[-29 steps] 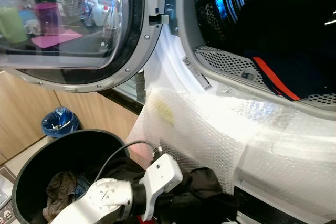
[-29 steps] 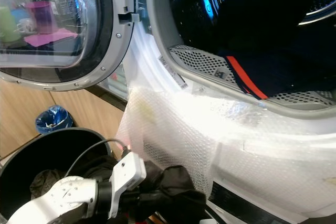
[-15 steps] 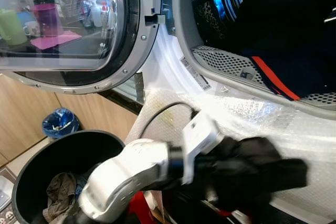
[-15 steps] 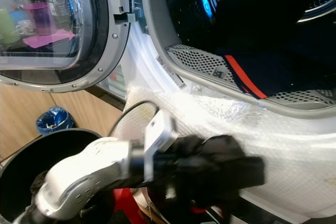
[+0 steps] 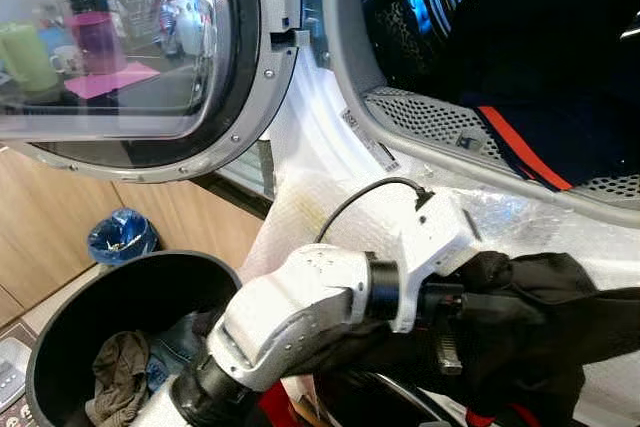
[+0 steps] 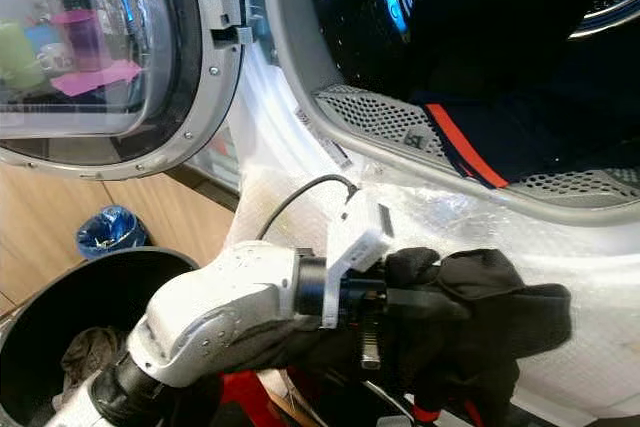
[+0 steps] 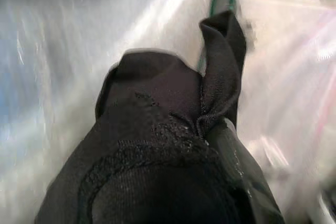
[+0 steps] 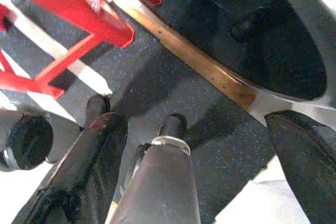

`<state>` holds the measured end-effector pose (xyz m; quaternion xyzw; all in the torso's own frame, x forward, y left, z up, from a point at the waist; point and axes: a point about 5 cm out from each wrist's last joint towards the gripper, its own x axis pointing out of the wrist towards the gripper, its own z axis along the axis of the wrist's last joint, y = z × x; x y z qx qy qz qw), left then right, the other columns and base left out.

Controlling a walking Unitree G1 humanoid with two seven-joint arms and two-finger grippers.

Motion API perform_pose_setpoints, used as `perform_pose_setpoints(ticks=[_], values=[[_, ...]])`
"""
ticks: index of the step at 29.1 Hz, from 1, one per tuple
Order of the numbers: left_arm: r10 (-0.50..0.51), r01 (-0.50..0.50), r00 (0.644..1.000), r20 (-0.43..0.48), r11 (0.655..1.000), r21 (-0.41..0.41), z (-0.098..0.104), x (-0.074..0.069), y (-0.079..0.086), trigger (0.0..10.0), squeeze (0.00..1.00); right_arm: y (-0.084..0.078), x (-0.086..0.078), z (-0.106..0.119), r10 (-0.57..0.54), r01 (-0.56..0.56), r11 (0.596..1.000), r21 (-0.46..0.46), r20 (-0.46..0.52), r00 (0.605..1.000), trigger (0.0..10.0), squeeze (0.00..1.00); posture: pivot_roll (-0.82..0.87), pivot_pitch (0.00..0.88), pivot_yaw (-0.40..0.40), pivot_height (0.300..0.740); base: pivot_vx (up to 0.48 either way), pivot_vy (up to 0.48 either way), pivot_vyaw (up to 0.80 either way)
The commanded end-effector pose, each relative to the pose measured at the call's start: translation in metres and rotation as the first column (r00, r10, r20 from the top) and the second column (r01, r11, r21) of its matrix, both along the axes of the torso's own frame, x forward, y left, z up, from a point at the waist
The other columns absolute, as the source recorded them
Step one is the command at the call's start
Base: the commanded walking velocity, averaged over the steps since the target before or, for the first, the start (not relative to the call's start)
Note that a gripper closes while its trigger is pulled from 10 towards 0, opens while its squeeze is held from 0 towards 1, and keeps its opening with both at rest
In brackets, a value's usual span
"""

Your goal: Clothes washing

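The garment [image 5: 540, 317] bunched at the silver-white left arm [image 5: 310, 297] is black with red trim. Inside the drum [image 5: 420, 107], perforated grey metal lit blue, lies dark navy clothing with an orange-red stripe [image 5: 520, 147]. The washer door [image 5: 150, 57] has a grey rim around clear glass. Clear bubble wrap [image 5: 330, 197] covers the white machine front. The laundry bin [image 5: 100, 307] is black, holding an olive-brown cloth [image 5: 115, 382]. A blue bag [image 5: 118, 235] sits against tan wood panelling [image 5: 50, 227].

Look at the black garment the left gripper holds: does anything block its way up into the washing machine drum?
Nothing visible blocks it. The left gripper holds the black garment below the drum opening, in front of the bubble-wrapped front panel. The door is swung open to the left. Dark clothes already lie inside.
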<state>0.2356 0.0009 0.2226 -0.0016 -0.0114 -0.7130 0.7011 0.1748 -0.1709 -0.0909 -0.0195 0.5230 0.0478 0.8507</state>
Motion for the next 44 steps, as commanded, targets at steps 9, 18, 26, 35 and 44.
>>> perform_pose_setpoints(ticks=[9,18,26,35,44], values=[[0.175,-0.163,0.978,-0.114,0.981,0.11,-0.029,-0.014,0.071,0.0,0.0,-0.033,-0.013,0.008,0.268,-0.278,0.945,0.173,0.082,0.96,10.0,0.0,0.1,0.0,0.025,0.74,0.0,0.0,0.0],[0.305,-0.288,0.947,-0.102,0.946,0.15,-0.032,-0.009,0.097,0.0,0.0,-0.057,-0.035,0.016,0.558,-0.552,0.789,0.271,0.061,0.828,10.0,0.0,0.09,0.0,0.01,0.74,0.0,0.0,0.0],[0.32,-0.299,0.94,-0.117,0.939,0.168,-0.037,-0.005,0.1,0.0,0.0,-0.061,-0.012,0.053,0.498,-0.636,0.659,0.403,0.399,0.77,10.0,1.0,0.06,0.0,0.022,0.74,0.0,0.0,0.0],[0.308,-0.282,0.941,-0.143,0.943,0.174,-0.041,-0.002,0.102,0.0,0.0,-0.094,-0.021,0.1,0.552,-0.776,0.526,0.348,0.554,0.623,10.0,1.0,0.03,0.0,0.03,0.74,0.0,0.0,0.0],[0.269,-0.239,0.945,-0.187,0.956,0.168,-0.049,-0.004,0.091,0.0,0.0,-0.066,-0.005,0.142,0.417,-0.832,0.465,0.302,0.755,0.507,10.0,0.0,0.01,0.0,0.036,0.74,0.0,0.0,0.0]])
